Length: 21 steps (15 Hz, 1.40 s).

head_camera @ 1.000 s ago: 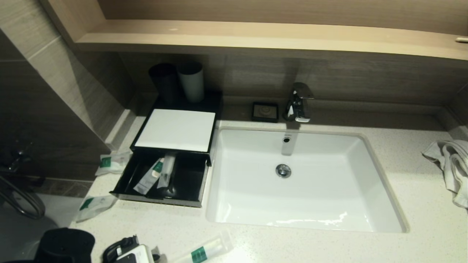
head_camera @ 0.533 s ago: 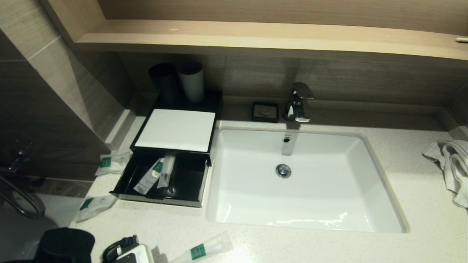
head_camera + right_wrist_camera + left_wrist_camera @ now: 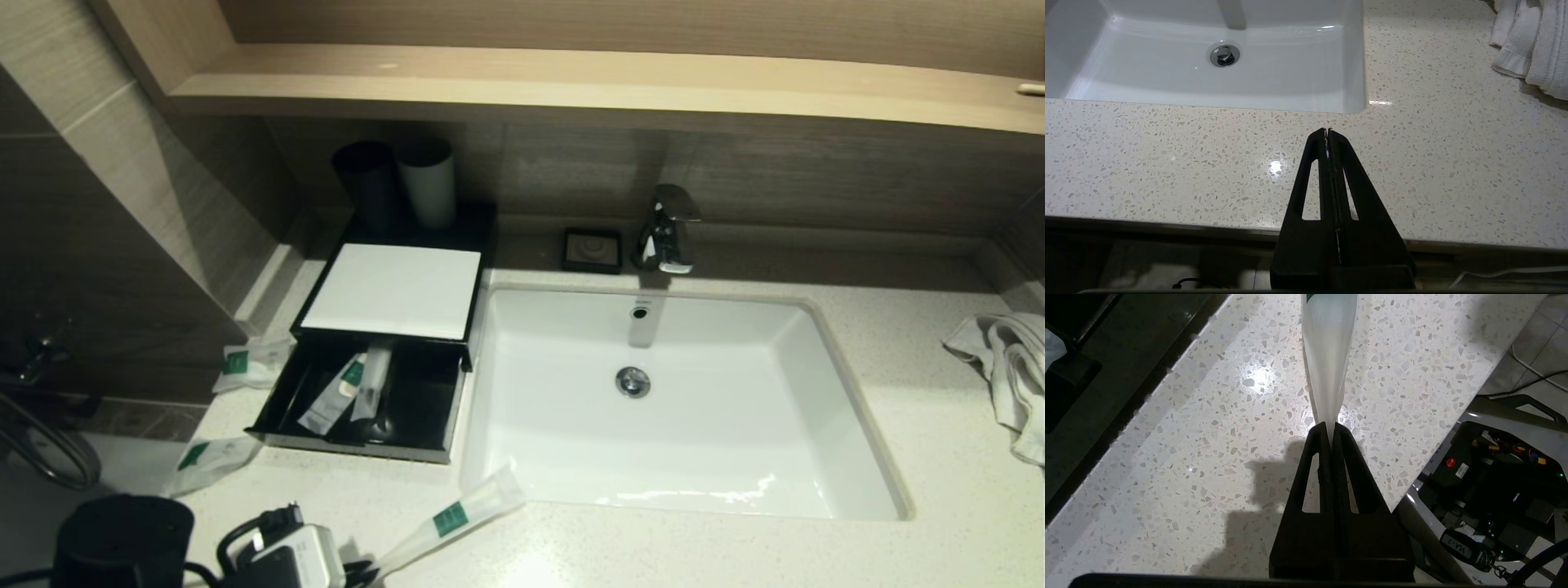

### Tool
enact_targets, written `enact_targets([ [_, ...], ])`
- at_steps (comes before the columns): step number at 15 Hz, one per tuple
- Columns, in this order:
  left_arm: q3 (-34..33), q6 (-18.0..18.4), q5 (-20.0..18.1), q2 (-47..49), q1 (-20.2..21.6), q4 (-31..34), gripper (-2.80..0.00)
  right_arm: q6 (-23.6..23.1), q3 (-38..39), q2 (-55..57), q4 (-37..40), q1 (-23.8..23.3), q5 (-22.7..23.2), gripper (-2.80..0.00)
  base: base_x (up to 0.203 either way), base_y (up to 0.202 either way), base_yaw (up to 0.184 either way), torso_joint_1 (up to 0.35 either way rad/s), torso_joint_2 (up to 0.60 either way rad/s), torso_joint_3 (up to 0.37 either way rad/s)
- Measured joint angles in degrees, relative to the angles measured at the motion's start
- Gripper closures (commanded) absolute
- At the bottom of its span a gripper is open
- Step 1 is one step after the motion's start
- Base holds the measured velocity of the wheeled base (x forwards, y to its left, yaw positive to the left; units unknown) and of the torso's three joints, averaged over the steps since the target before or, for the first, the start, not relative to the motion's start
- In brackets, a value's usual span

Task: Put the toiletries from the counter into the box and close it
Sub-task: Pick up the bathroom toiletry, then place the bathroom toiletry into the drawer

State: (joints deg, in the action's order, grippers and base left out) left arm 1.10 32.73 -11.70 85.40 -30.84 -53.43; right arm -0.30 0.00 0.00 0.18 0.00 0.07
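My left gripper [image 3: 369, 571] [image 3: 1330, 427] is shut on the flat end of a long slim translucent tube with a green label [image 3: 447, 521] [image 3: 1329, 355]. The tube slants up off the speckled counter [image 3: 653, 555] toward the basin's near-left corner. The black box [image 3: 392, 290] has its drawer [image 3: 359, 447] pulled out, with two packets [image 3: 335, 396] [image 3: 375, 380] lying in it. Two short sachets lie on the counter left of the box, one further back [image 3: 245, 365] and one nearer [image 3: 208, 461]. My right gripper [image 3: 1327, 130] hangs shut and empty above the counter's front edge.
The white basin [image 3: 849, 425] fills the middle, with the faucet [image 3: 668, 229] and a black soap dish [image 3: 592, 249] behind it. Two cups [image 3: 371, 184] [image 3: 427, 188] stand on the back of the box's top. A white towel [image 3: 1004, 367] lies at the far right. A wooden shelf [image 3: 571, 82] overhangs.
The left gripper has shut on the tube's near end. The tube has come up off the counter and moved toward the basin.
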Motion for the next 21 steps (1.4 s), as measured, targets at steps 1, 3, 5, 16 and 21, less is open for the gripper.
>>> enact_targets([
  [1,0.6,-0.5,0.0,-0.2,0.0,0.0,0.00,0.0,0.0,0.0,0.0,0.0,0.0,0.00,0.000,0.000,0.000,0.000,0.00,0.000],
  [3,2.7,-3.5,0.5,-1.0,0.0,0.3,0.00,0.0,0.0,0.0,0.0,0.0,0.0,0.00,0.000,0.000,0.000,0.000,0.00,0.000],
  [5,5.7,-8.0,1.2,-2.2,0.0,0.8,0.00,0.0,0.0,0.0,0.0,0.0,0.0,0.00,0.000,0.000,0.000,0.000,0.00,0.000],
  [16,21.7,-26.2,12.3,-9.6,-0.1,19.5,0.00,0.0,0.0,0.0,0.0,0.0,0.0,0.00,0.000,0.000,0.000,0.000,0.00,0.000],
  [21,28.9,-31.7,17.9,-13.7,0.0,33.8,0.00,0.0,0.0,0.0,0.0,0.0,0.0,0.00,0.000,0.000,0.000,0.000,0.00,0.000],
])
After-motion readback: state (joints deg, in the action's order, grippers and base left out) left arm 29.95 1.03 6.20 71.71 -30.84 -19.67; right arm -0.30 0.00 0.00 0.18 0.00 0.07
